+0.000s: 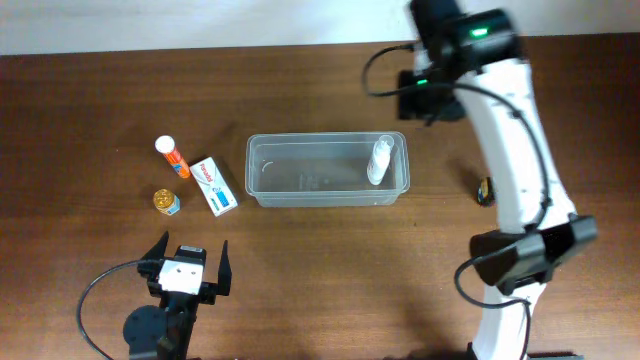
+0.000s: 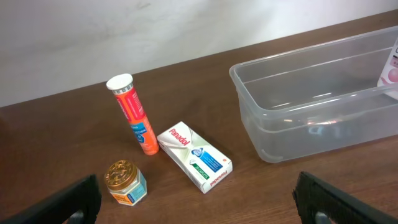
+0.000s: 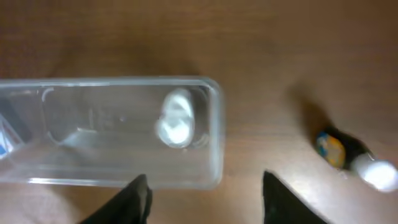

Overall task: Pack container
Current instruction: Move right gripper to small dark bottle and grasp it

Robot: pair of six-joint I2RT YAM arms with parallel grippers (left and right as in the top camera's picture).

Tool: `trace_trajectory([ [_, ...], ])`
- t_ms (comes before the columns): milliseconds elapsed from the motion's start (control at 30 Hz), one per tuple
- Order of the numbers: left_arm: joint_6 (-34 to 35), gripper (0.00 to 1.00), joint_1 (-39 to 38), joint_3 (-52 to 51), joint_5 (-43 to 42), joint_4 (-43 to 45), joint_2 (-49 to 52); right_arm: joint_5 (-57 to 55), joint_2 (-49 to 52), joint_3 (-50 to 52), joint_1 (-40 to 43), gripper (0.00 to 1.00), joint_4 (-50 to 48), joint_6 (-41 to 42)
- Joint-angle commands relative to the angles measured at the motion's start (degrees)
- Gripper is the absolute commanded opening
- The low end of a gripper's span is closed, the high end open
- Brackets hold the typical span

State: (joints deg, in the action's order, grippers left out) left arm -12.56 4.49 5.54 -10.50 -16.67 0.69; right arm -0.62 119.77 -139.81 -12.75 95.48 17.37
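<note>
The clear plastic container [image 1: 262,190] lies in the middle of the table. A white bottle [image 1: 379,160] stands inside it at its right end. An orange tube [image 1: 172,157], a white Panadol box [image 1: 215,186] and a small gold-lidded jar [image 1: 166,202] lie to the container's left. My left gripper [image 1: 187,262] is open and empty near the front edge, facing these items [image 2: 199,205]. My right gripper [image 1: 425,95] is open and empty, held above the table behind the container's right end [image 3: 205,193]. The right wrist view shows the container [image 3: 214,134] and the white bottle [image 3: 175,119] from above.
A small dark bottle with a yellow label [image 1: 487,190] lies on the table right of the container; it also shows in the right wrist view [image 3: 333,149]. The left wrist view shows the tube [image 2: 132,112], box [image 2: 194,155], jar [image 2: 124,182] and container [image 2: 249,106].
</note>
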Motion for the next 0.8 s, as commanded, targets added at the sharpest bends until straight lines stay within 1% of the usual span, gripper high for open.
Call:
trace_trajectory([
  [0, 0.3, 0.99, 0.3, -0.3, 0.2, 0.0, -0.4, 0.8, -1.5, -2.5, 6.4, 0.58, 1.9, -3.8],
  [33, 0.3, 0.99, 0.3, -0.3, 0.2, 0.0, -0.4, 2.4, -1.9, -2.0, 8.3, 0.59, 1.9, -4.5],
  [100, 0.3, 0.99, 0.3, -0.3, 0.2, 0.0, -0.4, 3.9, -2.1, -1.4, 11.5, 0.60, 1.9, -4.5],
  [133, 0.3, 0.99, 0.3, -0.3, 0.2, 0.0, -0.4, 4.0, -2.1, -0.8, 14.1, 0.60, 1.9, -5.2],
  [300, 0.3, 0.99, 0.3, -0.3, 0.2, 0.0, -0.4, 3.8, -2.2, 4.1, 20.4, 0.61, 1.9, -9.2],
  [533, 0.3, 0.99, 0.3, -0.3, 0.2, 0.0, -0.4, 2.4, -4.4, 20.6, 28.3, 0.61, 1.7, -13.8],
  [667, 0.3, 1.00, 0.3, -0.3, 0.2, 0.0, -0.4, 5.0, -4.8, 26.5, 31.4, 0.61, -0.3, -15.5],
  [767, 0.3, 0.99, 0.3, -0.3, 0.2, 0.0, -0.4, 5.2, -4.8, 27.7, 31.5, 0.61, -1.7, -15.5],
])
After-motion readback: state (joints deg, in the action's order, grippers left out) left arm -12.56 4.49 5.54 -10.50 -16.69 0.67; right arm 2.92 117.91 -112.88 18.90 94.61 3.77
